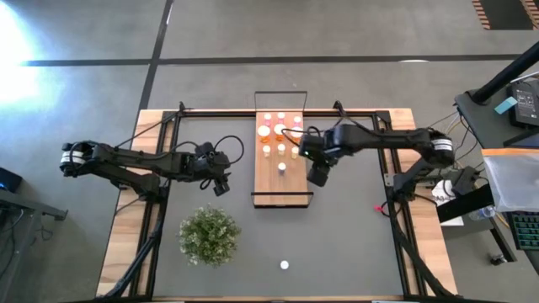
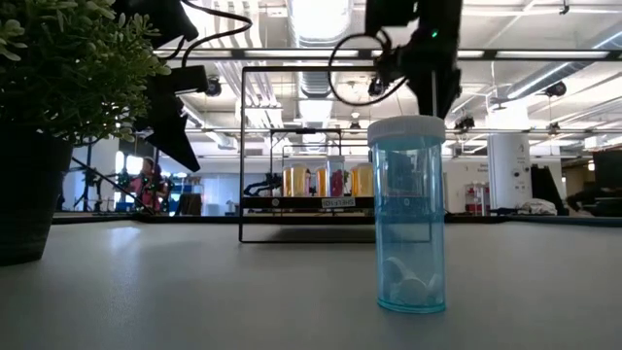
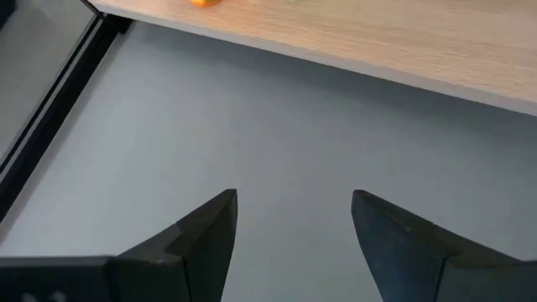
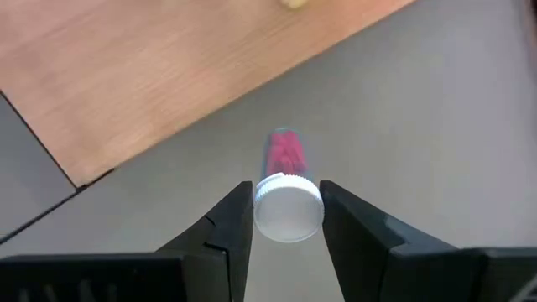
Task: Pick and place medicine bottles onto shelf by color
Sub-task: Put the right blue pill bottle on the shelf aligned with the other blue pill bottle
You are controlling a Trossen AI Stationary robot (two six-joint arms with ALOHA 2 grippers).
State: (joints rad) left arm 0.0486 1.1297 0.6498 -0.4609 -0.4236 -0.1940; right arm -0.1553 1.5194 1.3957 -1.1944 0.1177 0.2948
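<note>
Several medicine bottles (image 1: 280, 126) with white caps stand on the far half of the long wooden shelf (image 1: 280, 189); one more (image 1: 282, 167) stands alone at mid-board. My right gripper (image 4: 288, 197) hangs over the mat just right of the shelf, shut on a pink bottle (image 4: 285, 151). A clear blue bottle (image 2: 410, 214) stands upright on the mat near the front edge (image 1: 285, 265). My left gripper (image 3: 294, 226) is open over bare mat, left of the shelf (image 3: 377, 33). My right gripper pinches the pink bottle's white cap (image 4: 268, 210) between its two fingers, one on either side. The fingers come from above, pointing steeply down. The bottle hangs below them, clear of the mat, its pink body pointing down beside the shelf's edge.
A bushy green plant (image 1: 209, 236) stands on the mat at the front left. A thin black wire frame (image 1: 280, 94) rises at the shelf's far end. Bare grey mat (image 1: 354, 227) lies to the right of the shelf and at the front.
</note>
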